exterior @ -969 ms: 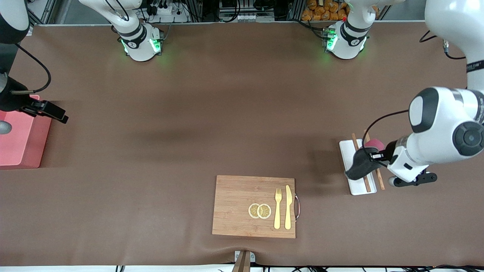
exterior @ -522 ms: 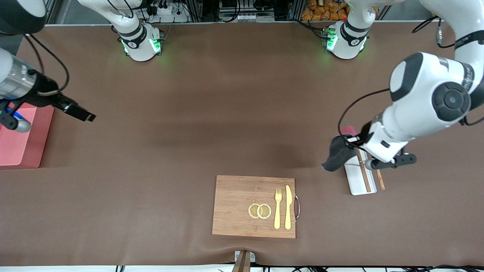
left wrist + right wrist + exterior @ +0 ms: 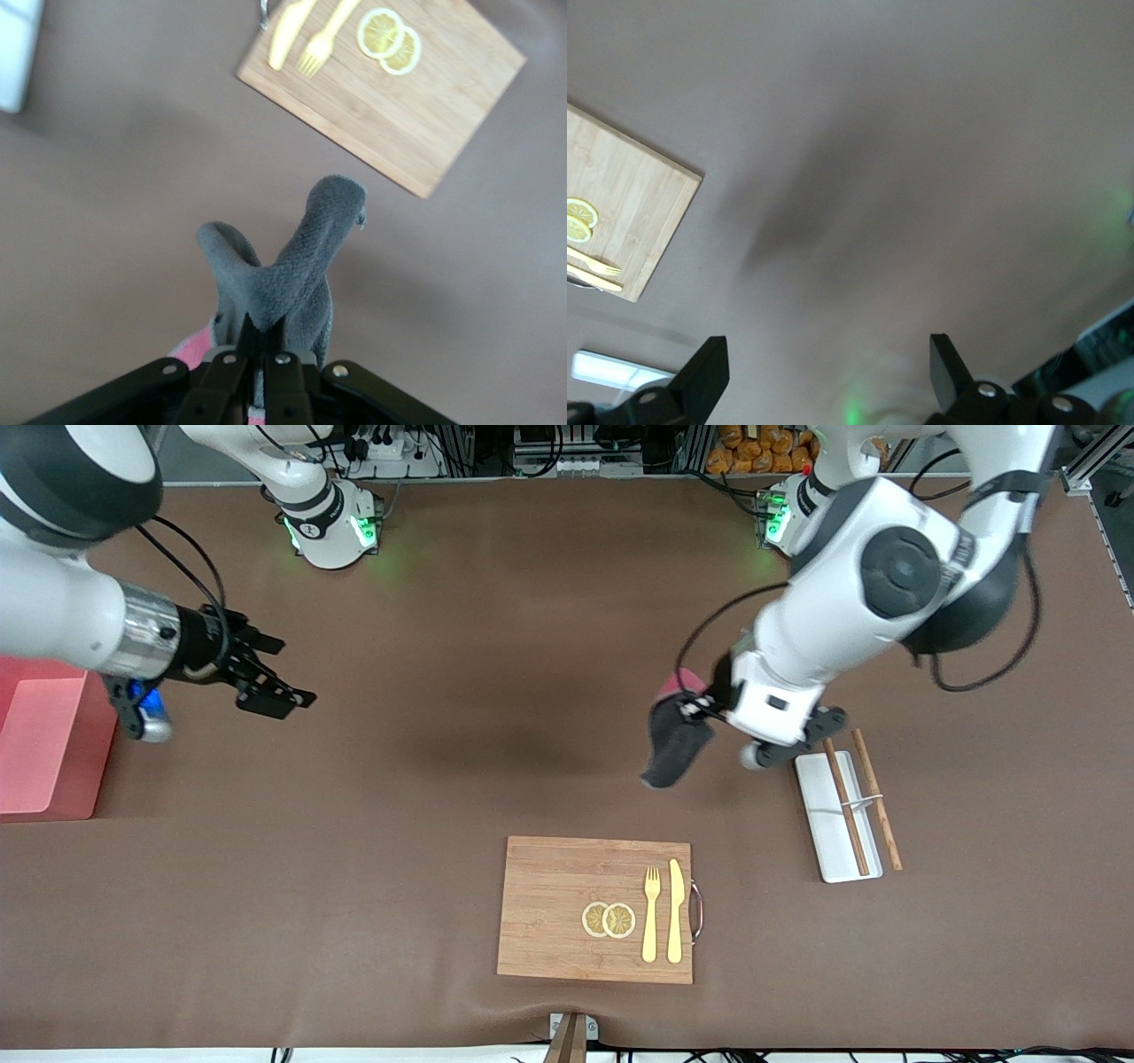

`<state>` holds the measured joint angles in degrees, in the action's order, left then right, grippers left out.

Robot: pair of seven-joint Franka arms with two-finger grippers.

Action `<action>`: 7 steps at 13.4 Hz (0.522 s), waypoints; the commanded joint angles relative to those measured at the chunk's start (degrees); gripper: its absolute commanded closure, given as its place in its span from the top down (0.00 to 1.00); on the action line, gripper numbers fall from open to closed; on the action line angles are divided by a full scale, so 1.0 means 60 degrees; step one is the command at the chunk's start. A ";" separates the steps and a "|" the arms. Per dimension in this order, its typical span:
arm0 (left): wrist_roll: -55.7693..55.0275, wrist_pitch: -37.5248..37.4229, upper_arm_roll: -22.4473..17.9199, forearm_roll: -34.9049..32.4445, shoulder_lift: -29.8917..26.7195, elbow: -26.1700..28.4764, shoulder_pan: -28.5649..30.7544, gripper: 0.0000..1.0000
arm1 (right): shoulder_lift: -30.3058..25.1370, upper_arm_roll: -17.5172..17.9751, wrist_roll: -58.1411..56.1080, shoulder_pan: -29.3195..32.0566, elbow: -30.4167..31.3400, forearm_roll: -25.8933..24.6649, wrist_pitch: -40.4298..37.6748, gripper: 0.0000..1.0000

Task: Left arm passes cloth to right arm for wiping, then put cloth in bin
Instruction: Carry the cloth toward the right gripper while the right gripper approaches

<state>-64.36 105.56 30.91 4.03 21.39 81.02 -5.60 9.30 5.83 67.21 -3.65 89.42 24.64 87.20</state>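
My left gripper (image 3: 689,710) is shut on the dark grey cloth (image 3: 671,748) with a pink edge and holds it in the air over the bare brown table, between the white tray and the table's middle. In the left wrist view the cloth (image 3: 292,266) hangs from the closed fingers (image 3: 262,341). My right gripper (image 3: 270,691) is open and empty, up over the table near the right arm's end; its wrist view shows the spread fingers (image 3: 700,376) over bare table. The pink bin (image 3: 49,735) stands at the right arm's end of the table.
A wooden cutting board (image 3: 549,908) with lemon slices (image 3: 609,919), a yellow fork (image 3: 651,912) and knife (image 3: 676,911) lies near the front camera. A white tray (image 3: 828,841) with wooden chopsticks (image 3: 846,806) lies toward the left arm's end.
My left gripper has carried the cloth off the white tray toward the table's middle. My right gripper has moved away from the pink bin toward the middle.
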 commanded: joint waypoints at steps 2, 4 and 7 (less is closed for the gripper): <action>-0.3618 0.1868 -0.0009 0.0119 0.0740 -0.0363 -0.1085 0.00 | 0.0719 -0.0063 0.1249 -0.0227 -0.0152 0.1457 0.0304 1.00; -0.4824 0.3129 -0.0009 0.0119 0.1179 -0.0363 -0.1598 0.00 | 0.1100 -0.0063 0.1512 -0.0678 -0.0123 0.1680 0.0612 1.00; -0.6085 0.4537 -0.0068 0.0104 0.1576 -0.0363 -0.2272 0.00 | 0.1671 -0.0063 0.2464 -0.1279 -0.0123 0.1855 0.1388 1.00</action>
<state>-96.54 129.63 31.00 4.05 29.10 80.82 -17.11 17.03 5.88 78.30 -8.70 89.54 33.89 93.82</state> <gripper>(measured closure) 0.952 0.000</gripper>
